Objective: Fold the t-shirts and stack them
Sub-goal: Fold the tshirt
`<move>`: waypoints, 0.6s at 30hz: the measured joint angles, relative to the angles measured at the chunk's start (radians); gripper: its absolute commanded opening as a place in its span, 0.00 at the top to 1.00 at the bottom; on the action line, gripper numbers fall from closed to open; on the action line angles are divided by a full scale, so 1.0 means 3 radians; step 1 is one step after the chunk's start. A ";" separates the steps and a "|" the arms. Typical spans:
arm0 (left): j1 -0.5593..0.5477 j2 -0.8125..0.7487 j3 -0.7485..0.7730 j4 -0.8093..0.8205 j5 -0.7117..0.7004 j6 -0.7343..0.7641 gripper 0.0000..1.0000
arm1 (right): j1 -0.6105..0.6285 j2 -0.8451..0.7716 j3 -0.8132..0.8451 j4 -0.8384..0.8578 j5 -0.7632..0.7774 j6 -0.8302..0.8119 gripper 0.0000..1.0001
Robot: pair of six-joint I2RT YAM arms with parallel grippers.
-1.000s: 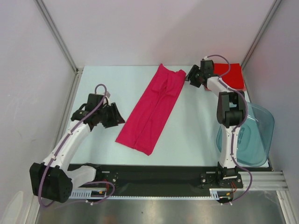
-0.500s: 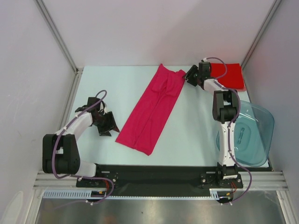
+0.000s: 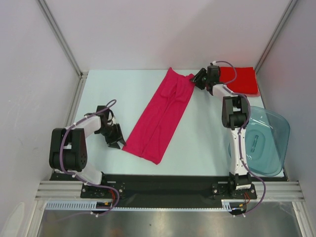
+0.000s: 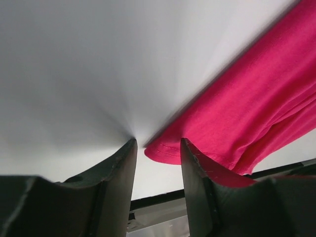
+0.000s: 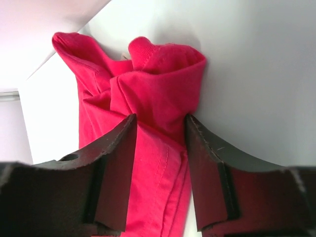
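The magenta-pink t-shirt [image 3: 160,114] lies folded into a long strip, running diagonally across the table's middle. The red t-shirt [image 3: 242,80] lies folded at the back right corner. My left gripper [image 3: 119,140] is open, low on the table at the strip's near left corner. In the left wrist view that corner [image 4: 170,148] sits between the fingertips of my left gripper [image 4: 157,146]. My right gripper [image 3: 196,81] is open at the strip's far right corner. In the right wrist view my right gripper [image 5: 159,121] straddles the bunched pink cloth [image 5: 158,84], not clamped on it.
A translucent blue-grey plastic tub [image 3: 264,143] stands at the right edge, beside the right arm. Grey walls close in the left, back and right sides. A black rail [image 3: 158,185] runs along the near edge.
My left arm has drawn back and lowered, bringing its gripper to the strip's near left corner. My right gripper has shifted slightly left onto the far right corner.
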 measured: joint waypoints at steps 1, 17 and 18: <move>0.0000 0.0006 -0.0010 0.0009 0.0027 -0.0014 0.60 | 0.0003 0.0024 0.0032 0.0006 0.0000 0.0018 0.57; -0.0043 -0.0463 -0.0777 0.0383 0.0582 -0.0684 1.00 | 0.0064 0.0520 0.0755 -0.0116 0.0060 0.0221 0.91; -0.0090 -0.0539 -0.0833 0.0395 0.0566 -0.0739 1.00 | 0.0074 0.0562 0.0824 -0.0123 0.0057 0.0225 0.91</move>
